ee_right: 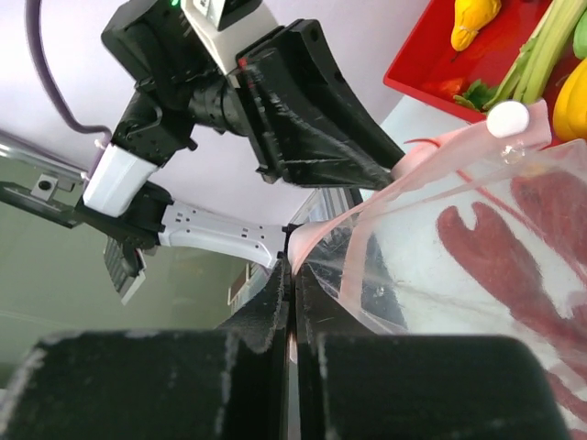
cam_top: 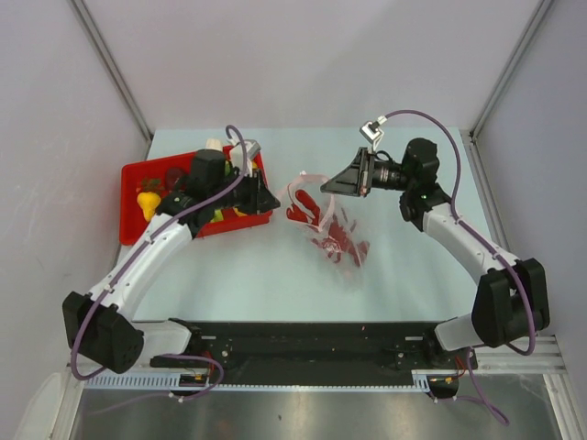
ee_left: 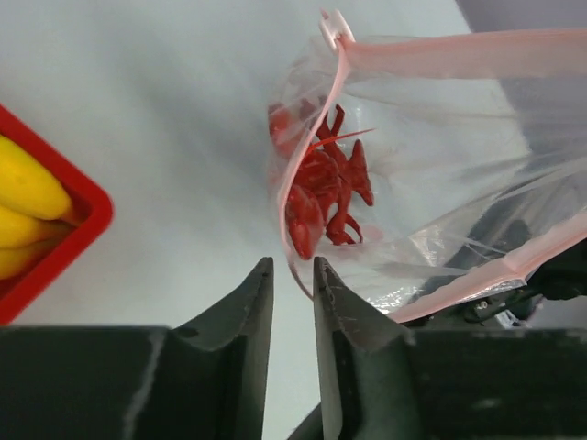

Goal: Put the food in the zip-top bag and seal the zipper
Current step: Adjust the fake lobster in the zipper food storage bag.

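The clear zip-top bag [cam_top: 323, 220] lies mid-table with its mouth held open and up; the red lobster [cam_top: 341, 240] is inside it, also seen in the left wrist view [ee_left: 321, 197]. My right gripper [cam_top: 330, 186] is shut on the pinkish-red zipper strip [ee_right: 440, 151] at the mouth's edge [ee_right: 292, 261]. My left gripper [cam_top: 266, 199] hovers just left of the bag, jaws a little apart and empty [ee_left: 293, 261]. Yellow bananas [ee_left: 23, 188], a yellow pear [cam_top: 147, 203] and a leek [ee_right: 537, 55] lie in the red tray [cam_top: 138, 170].
The red tray stands at the back left, its corner close to my left gripper [ee_left: 87, 220]. A white slider tab [ee_left: 336, 26] sits at the end of the zipper. Grey walls enclose the table; a black rail [cam_top: 303, 344] runs along the near edge.
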Robot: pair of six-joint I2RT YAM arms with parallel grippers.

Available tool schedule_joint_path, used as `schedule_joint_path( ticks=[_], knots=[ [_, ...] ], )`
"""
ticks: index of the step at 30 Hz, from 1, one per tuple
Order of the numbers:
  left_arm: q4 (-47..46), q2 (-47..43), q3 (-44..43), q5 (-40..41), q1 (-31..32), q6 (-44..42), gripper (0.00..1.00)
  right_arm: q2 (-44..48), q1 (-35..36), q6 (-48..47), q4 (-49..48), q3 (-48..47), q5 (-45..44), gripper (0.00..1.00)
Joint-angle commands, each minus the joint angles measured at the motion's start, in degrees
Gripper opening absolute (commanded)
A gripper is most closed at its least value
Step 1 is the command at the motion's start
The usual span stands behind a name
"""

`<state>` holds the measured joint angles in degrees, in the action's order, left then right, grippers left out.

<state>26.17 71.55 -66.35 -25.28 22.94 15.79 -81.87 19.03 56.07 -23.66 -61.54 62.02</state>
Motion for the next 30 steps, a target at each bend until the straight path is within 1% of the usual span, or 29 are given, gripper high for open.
schedule_joint_path(
  ticks=[1,2,4,5,6,8,9,12,13,14,16,17,19,22,25,26,30],
  knots=[
    [-2.7,2.1,-2.8,-7.9,1.2,-0.2,0.19,3.3,0.9,-3.6,1.3,-2.8,1.3,0.0],
    [-1.6,2.1,-3.5,-8.7,2.4,-1.2,0.08,4.3,1.2,-5.7,2.6,-2.9,1.3,0.0],
    [-0.6,1.3,-5.3,-8.5,3.9,-4.3,0.0,5.8,1.4,-9.6,9.0,-3.8,0.7,0.0],
    [0.1,0.8,-5.4,-7.8,5.3,-5.1,0.0,6.5,2.2,-12.9,12.4,-4.3,0.2,0.0],
    [1.0,0.6,-4.7,-7.6,5.4,-5.8,0.0,7.6,2.8,-19.5,19.9,-4.8,-1.9,0.0],
    [2.5,-0.3,-3.3,-6.5,5.0,-6.8,0.0,7.9,5.0,-25.8,26.4,-5.1,-3.8,0.0],
    [2.9,-1.0,-0.9,-6.1,4.8,-7.0,0.0,7.7,5.8,-29.8,29.8,-4.6,-5.3,0.0],
    [4.8,-2.2,1.7,-3.0,4.5,-9.5,0.01,7.1,7.5,-32.3,31.0,-1.6,-8.0,0.0],
    [4.7,-2.8,1.9,-3.1,3.9,-9.5,0.1,7.0,7.8,-31.9,30.8,-0.3,-8.8,0.0],
    [3.9,-3.7,2.6,-4.2,2.0,-9.1,0.32,6.8,7.9,-31.1,29.2,0.2,-9.3,0.0],
    [0.0,-8.3,3.8,-6.7,1.0,-7.1,0.46,6.4,8.1,-29.9,28.4,0.5,-10.2,0.0],
    [-1.4,-11.1,5.2,-8.2,1.3,-6.9,0.49,6.4,8.1,-29.6,27.2,0.5,-10.7,0.0],
    [-2.3,-12.7,6.1,-8.5,3.1,-4.8,0.55,5.8,8.4,-28.0,25.8,0.6,-11.2,0.0],
    [0.7,-10.7,6.4,-9.2,5.2,-1.8,0.55,5.1,8.8,-26.5,24.1,0.6,-11.9,0.0],
    [-0.8,-9.0,9.3,-9.6,5.8,2.0,0.55,4.8,10.0,-26.3,22.3,0.8,-13.3,0.0],
    [-2.5,-8.6,10.9,-8.7,6.1,2.8,0.55,4.8,10.2,-26.2,22.0,0.9,-14.0,0.0],
    [-1.5,-5.3,11.3,-5.0,7.1,4.2,0.57,4.5,11.0,-25.9,21.8,1.6,-16.0,0.0]
  ],
)
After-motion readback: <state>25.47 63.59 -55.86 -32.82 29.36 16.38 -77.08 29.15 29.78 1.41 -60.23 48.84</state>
